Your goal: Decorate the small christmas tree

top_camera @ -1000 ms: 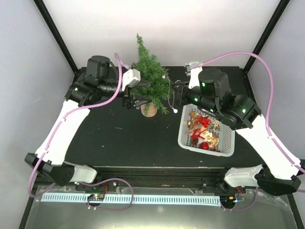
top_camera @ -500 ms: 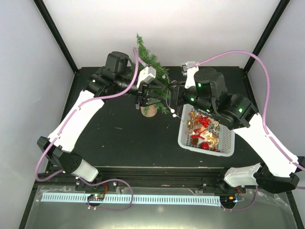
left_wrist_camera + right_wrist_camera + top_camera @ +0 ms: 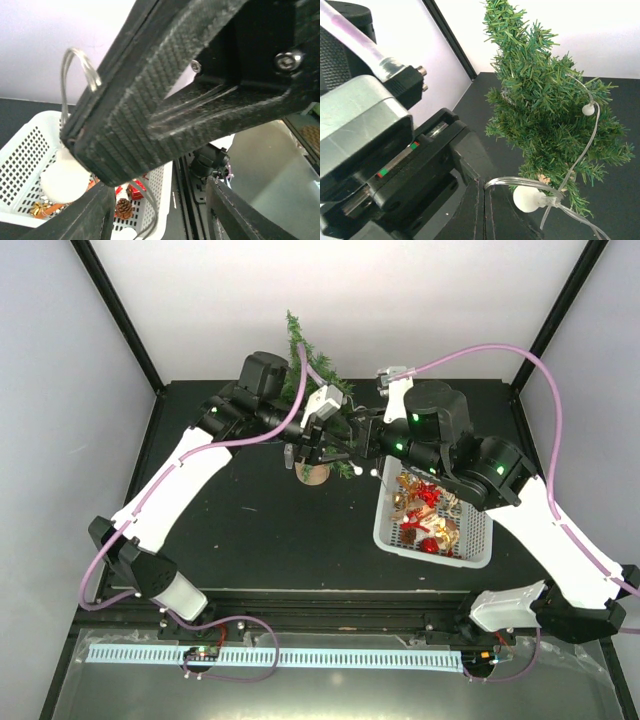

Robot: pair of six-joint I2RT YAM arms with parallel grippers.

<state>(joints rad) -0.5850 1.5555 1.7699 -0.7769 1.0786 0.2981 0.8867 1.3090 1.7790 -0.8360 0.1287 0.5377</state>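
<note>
Small green bristly artificial christmas tree (image 3: 325, 375): upright in round brown pot (image 3: 312, 473), far middle of black tabletop (image 3: 250, 530), between the two wrists.

Clear wire string with white round bulbs (image 3: 527, 198): draped over the branches on the basket side. One bulb rests on the foliage, another hangs just off the right gripper (image 3: 484, 192).

Right gripper: fingers together, clamped on the wire.

Left gripper (image 3: 160, 186): fingers apart, with the right gripper's closed tip close in front.

White perforated plastic basket (image 3: 487, 530): just right of the tree, holds red and gold ornaments (image 3: 425, 515).
</note>
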